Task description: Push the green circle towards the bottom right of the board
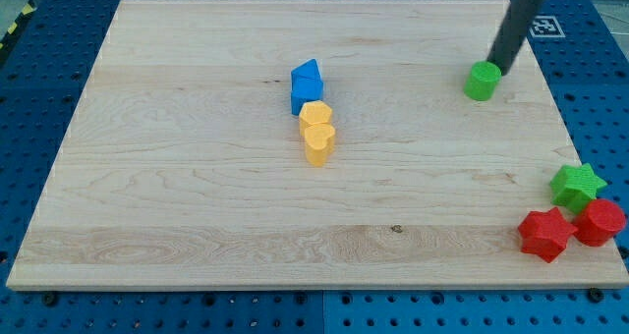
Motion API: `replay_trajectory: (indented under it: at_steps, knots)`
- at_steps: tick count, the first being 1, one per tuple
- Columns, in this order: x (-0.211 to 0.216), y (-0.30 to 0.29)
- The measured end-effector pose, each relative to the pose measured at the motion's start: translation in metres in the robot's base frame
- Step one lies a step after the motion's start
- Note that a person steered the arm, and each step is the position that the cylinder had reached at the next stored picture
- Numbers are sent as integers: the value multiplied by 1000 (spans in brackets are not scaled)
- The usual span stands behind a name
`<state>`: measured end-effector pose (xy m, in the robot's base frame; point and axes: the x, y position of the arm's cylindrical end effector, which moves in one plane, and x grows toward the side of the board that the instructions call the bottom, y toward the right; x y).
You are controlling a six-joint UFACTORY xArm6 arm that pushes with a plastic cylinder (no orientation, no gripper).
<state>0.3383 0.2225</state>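
Board [197,216] of pale wood fills most of the view. Blue block [307,84] sits at centre, touching a yellow pentagon block [314,113] and yellow heart [318,142] below it. Red star [545,234], red circle [600,221] and green star [576,185] cluster at the view's bottom right. Green circle [482,81] lies upper right, with my tip [497,67] touching its upper-right edge (there is no claw, only the rod).

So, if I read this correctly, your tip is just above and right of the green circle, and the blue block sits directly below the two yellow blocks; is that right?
Not quite. My tip is indeed just above and right of the green circle, but the blue block sits directly above the two yellow blocks, towards the view's top, as the camera view shows.
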Motion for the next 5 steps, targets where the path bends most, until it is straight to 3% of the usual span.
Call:
replay_trajectory:
  at_steps: [5]
  knots:
    - [17, -5]
